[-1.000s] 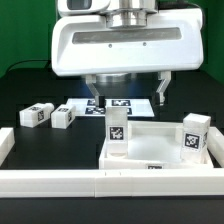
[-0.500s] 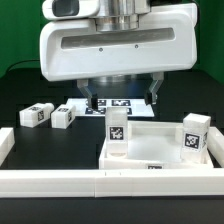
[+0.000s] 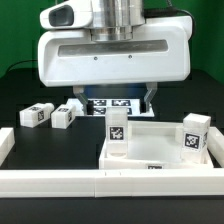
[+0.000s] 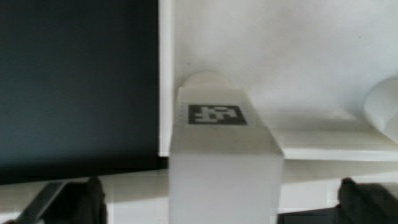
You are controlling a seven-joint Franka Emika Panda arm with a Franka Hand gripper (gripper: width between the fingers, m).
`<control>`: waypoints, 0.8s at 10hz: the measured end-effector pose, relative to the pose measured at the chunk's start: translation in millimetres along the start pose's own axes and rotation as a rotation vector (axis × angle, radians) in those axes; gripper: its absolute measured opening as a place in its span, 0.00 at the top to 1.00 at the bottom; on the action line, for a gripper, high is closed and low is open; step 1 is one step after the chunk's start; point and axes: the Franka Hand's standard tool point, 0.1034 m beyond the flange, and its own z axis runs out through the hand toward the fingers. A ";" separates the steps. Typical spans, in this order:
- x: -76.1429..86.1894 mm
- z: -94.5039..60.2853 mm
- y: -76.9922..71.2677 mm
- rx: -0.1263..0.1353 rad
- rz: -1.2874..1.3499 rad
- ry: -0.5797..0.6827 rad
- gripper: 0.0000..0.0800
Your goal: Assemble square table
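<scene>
In the wrist view only the tips of the fingers point(image 4: 54, 205) are seen, because they are cut off by the picture's edge. They stand wide apart and nothing is gripped. Between them, with a gap at each side, a white leg point(image 4: 222, 165) is seen, and its near end is also cut off. A small black-and-white tag point(image 4: 214, 113) is carried on it, but its pattern is too blurred to be read. Beyond the fingertips the white panel point(image 4: 267, 40) is seen, and beside one finger the black tabletop point(image 4: 80, 80). In the exterior view the gripper point(image 3: 111, 101) hangs over the marker board point(image 3: 120, 104), which is hidden in small part by the fingers. The panel point(image 3: 160, 150) lies just in front of the fingers, and its front edge is hidden behind a rail point(image 3: 100, 182). One leg point(image 3: 117, 130) stands upright at the panel's corner near the fingers and another leg point(image 3: 195, 133) at the corner further off. Two more legs point(image 3: 38, 115) lie on the tabletop, off to the exterior view's left of the fingers. Their tags are too small to be read.
</scene>
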 end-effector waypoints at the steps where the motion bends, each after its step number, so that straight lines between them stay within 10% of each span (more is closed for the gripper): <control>1: -1.7 2.2 1.4 -0.002 0.000 -0.001 0.19; 3: -2.8 4.9 -1.7 -0.002 -0.004 -0.003 0.19; 8: -3.4 5.8 -7.6 0.000 -0.007 -0.005 0.64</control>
